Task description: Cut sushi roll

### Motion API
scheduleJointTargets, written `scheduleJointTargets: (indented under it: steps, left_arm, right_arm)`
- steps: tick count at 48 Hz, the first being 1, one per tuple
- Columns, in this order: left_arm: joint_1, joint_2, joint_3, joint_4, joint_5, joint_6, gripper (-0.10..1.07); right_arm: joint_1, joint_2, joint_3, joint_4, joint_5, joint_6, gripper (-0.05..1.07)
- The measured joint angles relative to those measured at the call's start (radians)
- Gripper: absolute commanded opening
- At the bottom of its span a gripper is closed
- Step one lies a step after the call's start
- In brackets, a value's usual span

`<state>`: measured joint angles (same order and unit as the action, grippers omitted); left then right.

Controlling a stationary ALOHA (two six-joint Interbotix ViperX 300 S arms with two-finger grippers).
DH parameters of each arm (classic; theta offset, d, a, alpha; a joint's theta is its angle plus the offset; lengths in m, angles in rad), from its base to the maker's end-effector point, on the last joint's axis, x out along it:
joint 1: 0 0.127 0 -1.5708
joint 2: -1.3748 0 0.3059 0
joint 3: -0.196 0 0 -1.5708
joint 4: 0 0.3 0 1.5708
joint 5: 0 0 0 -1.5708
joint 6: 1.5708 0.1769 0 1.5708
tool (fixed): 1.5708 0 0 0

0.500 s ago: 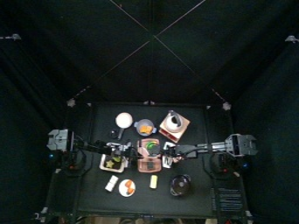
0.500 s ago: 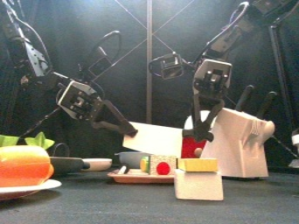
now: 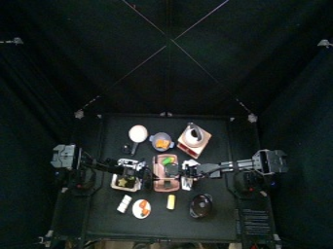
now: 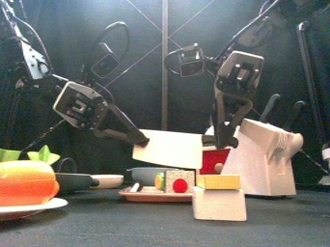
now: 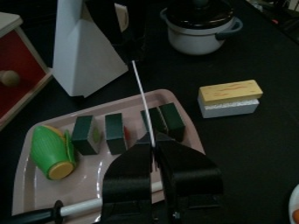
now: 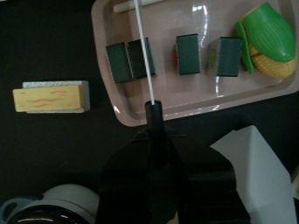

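Observation:
Several short dark-green sushi roll pieces (image 5: 114, 131) (image 6: 187, 51) lie in a row on the pink tray (image 5: 47, 188), which rests on the black table. From the front, one piece shows an orange-red spot (image 4: 180, 182). My left gripper (image 5: 158, 150) (image 4: 133, 137) is shut on a knife with a broad white blade (image 4: 168, 147), held above the row; its edge (image 5: 142, 96) crosses between pieces. From the other side, my right gripper (image 6: 152, 107) (image 4: 222, 135) is shut on the black handle of the same knife, which reaches over the end piece (image 6: 121, 59).
A white knife block (image 4: 264, 159) and a red box (image 5: 24, 66) stand behind the tray. A yellow-topped block (image 5: 230, 96) and a black pot (image 5: 201, 31) sit beside it. A green-and-yellow piece (image 6: 267, 35) fills the tray's end. A plate with orange fruit (image 4: 26, 183) is front left.
Both grippers have moved slightly. The white blade sits at about the same height as half a second ago.

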<state>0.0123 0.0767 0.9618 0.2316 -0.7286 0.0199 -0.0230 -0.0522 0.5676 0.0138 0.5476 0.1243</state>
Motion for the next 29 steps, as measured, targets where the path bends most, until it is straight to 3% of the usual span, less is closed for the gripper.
scheduleJointTargets:
  steps: [29]
  left_arm:
    - [-0.041, 0.015, 0.0, -0.046, -0.002, -0.002, 0.38]
  right_arm:
    - [0.017, 0.0, 0.006, 0.003, -0.006, -0.002, 0.35]
